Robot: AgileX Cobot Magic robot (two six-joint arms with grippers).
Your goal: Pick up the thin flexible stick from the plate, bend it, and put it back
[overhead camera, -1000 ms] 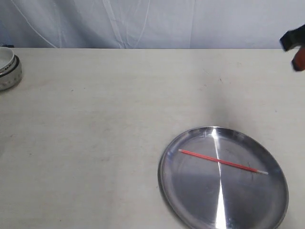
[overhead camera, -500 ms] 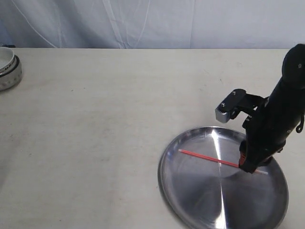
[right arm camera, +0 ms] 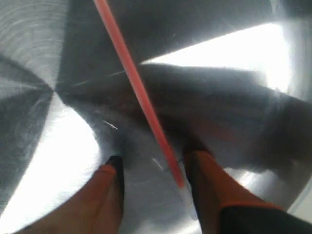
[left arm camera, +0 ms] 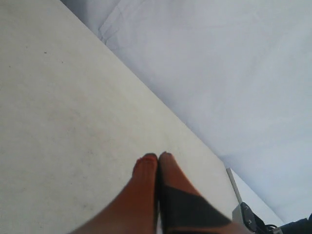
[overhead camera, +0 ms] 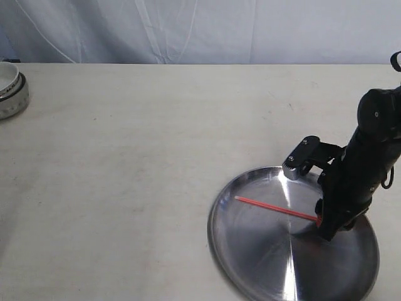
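The thin red-orange stick (overhead camera: 276, 208) lies straight across the shiny silver plate (overhead camera: 250, 269) at the front right of the table. My right gripper (overhead camera: 324, 227) has come down on the stick's right end, inside the plate. In the right wrist view the stick (right arm camera: 139, 95) runs between the orange fingers (right arm camera: 207, 185), close to one of them, its pale tip low in the gap. The right gripper (right arm camera: 153, 163) is open, its fingers standing apart on either side of the stick. My left gripper (left arm camera: 157, 157) is shut and empty, held over bare table, out of the exterior view.
A small white bowl (overhead camera: 11, 88) sits at the far left edge of the table. White cloth (overhead camera: 200, 31) hangs behind the table's back edge. The plate's front rim runs out of the bottom of the exterior view.
The right arm came in from the upper right and lowered onto the plate; over the last half second it sank a little further at the stick's right end. The stick has not moved.
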